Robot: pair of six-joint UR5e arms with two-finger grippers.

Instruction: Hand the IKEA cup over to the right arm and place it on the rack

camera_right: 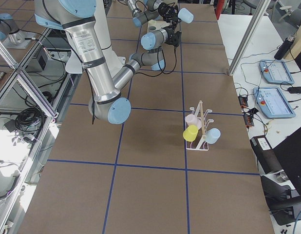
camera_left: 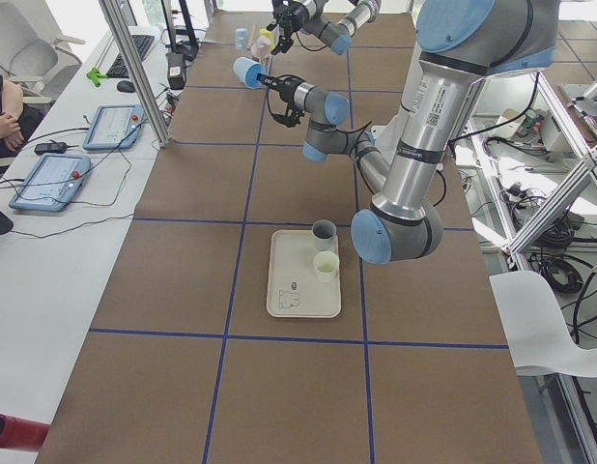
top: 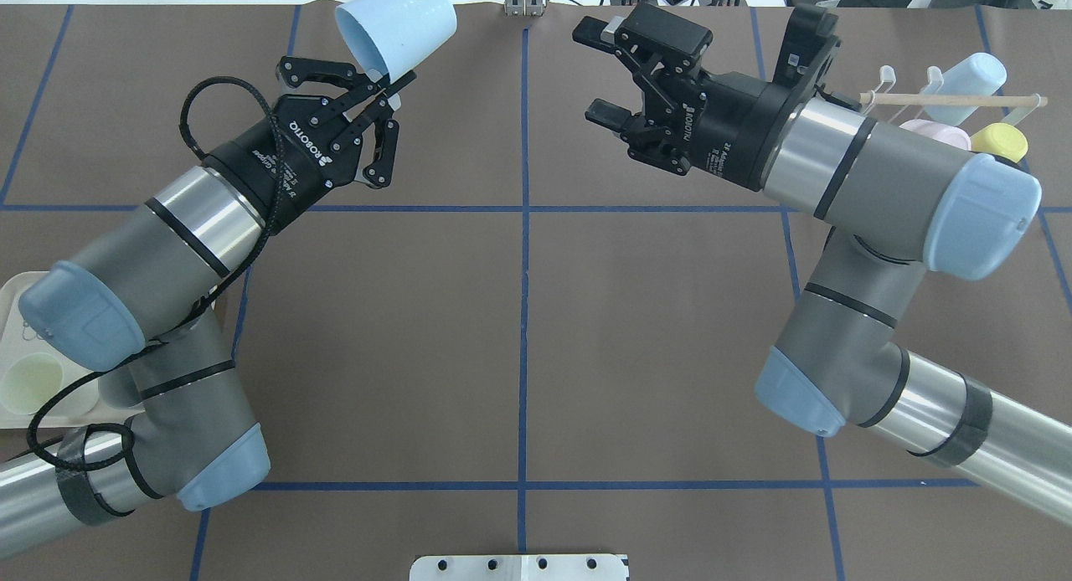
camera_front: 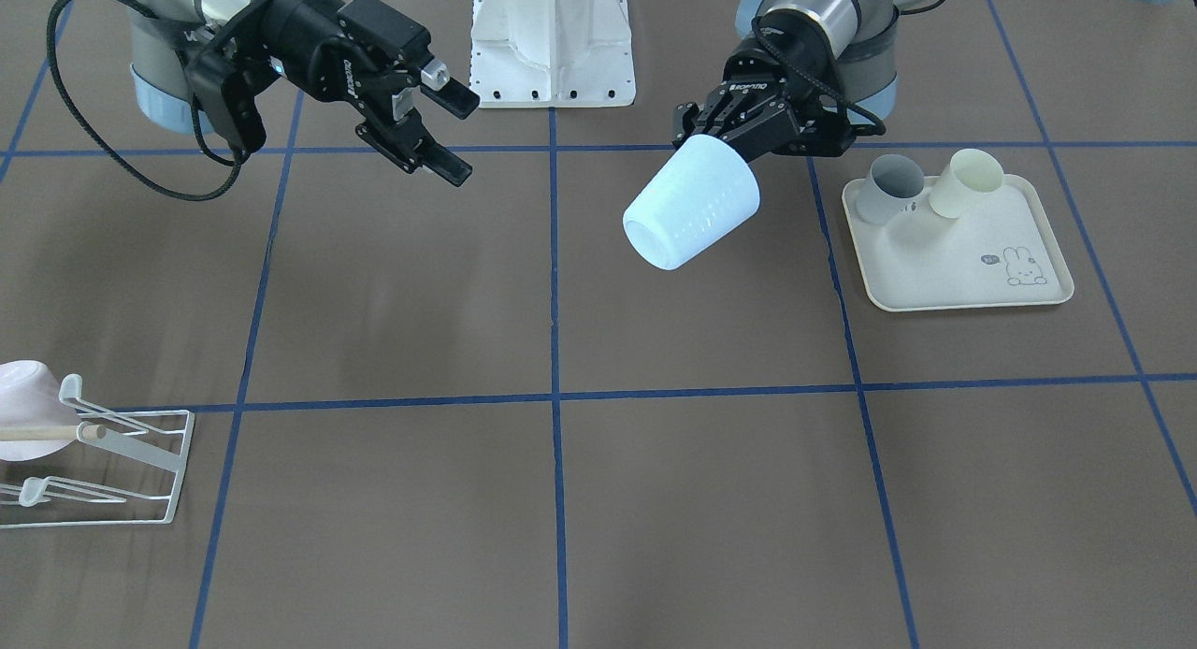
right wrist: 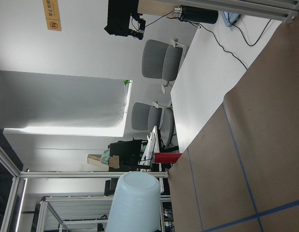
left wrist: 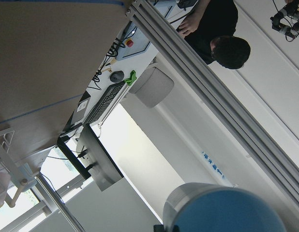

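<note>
My left gripper [camera_front: 728, 133] [top: 381, 80] is shut on the wide end of the pale blue IKEA cup [camera_front: 692, 214] [top: 398, 24]. It holds the cup tilted in the air over the table's middle. In the right wrist view the cup [right wrist: 135, 203] shows from its base side. My right gripper [camera_front: 460, 137] [top: 593, 70] is open and holds nothing. It faces the cup across a gap. The white wire rack [camera_front: 122, 453] [top: 955, 100] [camera_right: 201, 127], with its wooden dowel, stands on the right arm's side. Pink, yellow and blue cups hang on it.
A cream tray [camera_front: 963, 280] [camera_left: 300, 290] with a rabbit drawing lies on the left arm's side. On it stand a grey cup [camera_front: 888, 189] and a cream cup [camera_front: 968, 183]. The robot's white base [camera_front: 552, 41] is at the table's edge. Operator desks and a seated person show beyond the table.
</note>
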